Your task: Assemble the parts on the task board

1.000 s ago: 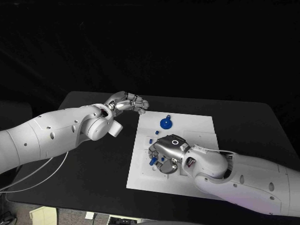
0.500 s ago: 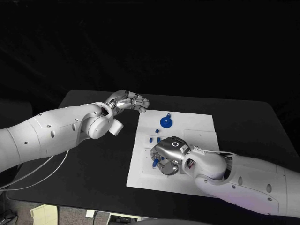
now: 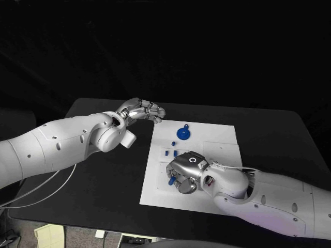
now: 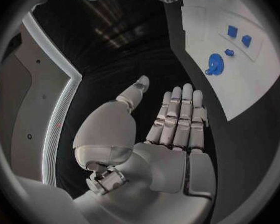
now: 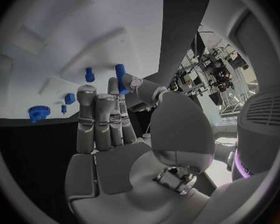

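The white task board lies in the middle of the black table. My right hand hovers low over the board's front left part. A blue peg stands between its thumb and a fingertip and looks pinched; in the head view the peg shows at the hand's left side. A blue gear-like part lies on the board's far part, and two small blue blocks lie nearer the hand. My left hand hangs over the table beyond the board's far left corner, fingers partly curled, holding nothing.
The left wrist view has the blue gear, the blue blocks and a small blue piece on the board. Black table surrounds the board on all sides. A cable runs off the table's front left.
My right hand has slid a little toward the board's front edge with the blue peg. The left hand has barely moved.
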